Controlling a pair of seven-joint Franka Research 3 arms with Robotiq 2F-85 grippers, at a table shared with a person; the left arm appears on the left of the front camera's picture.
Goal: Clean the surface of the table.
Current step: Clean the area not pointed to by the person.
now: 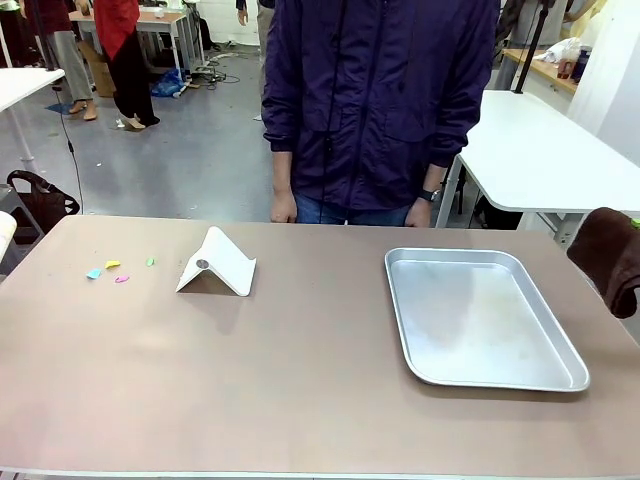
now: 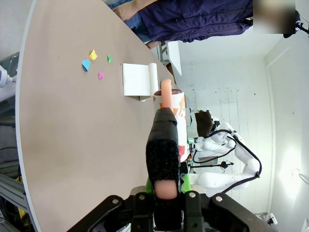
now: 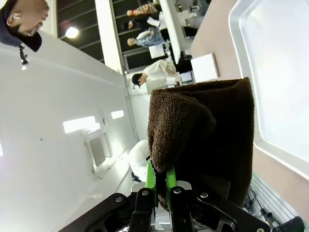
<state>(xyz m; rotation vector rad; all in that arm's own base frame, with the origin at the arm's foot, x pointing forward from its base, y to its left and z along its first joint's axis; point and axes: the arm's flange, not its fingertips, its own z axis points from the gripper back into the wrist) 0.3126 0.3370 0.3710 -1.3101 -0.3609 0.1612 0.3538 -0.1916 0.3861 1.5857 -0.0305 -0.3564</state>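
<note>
The brownish-taupe table carries a few small coloured paper scraps near its far left, which also lie on the table as coloured scraps in the left wrist view. My left gripper is shut on a black tool with a salmon-pink end, held above the table and pointing toward a white folded dustpan. My right gripper is shut on a brown cloth; that cloth hangs at the table's right edge.
The white dustpan stands left of centre, just right of the scraps. A silver tray lies on the right half. A person in a dark purple jacket stands at the far edge, hands down. A white table stands behind.
</note>
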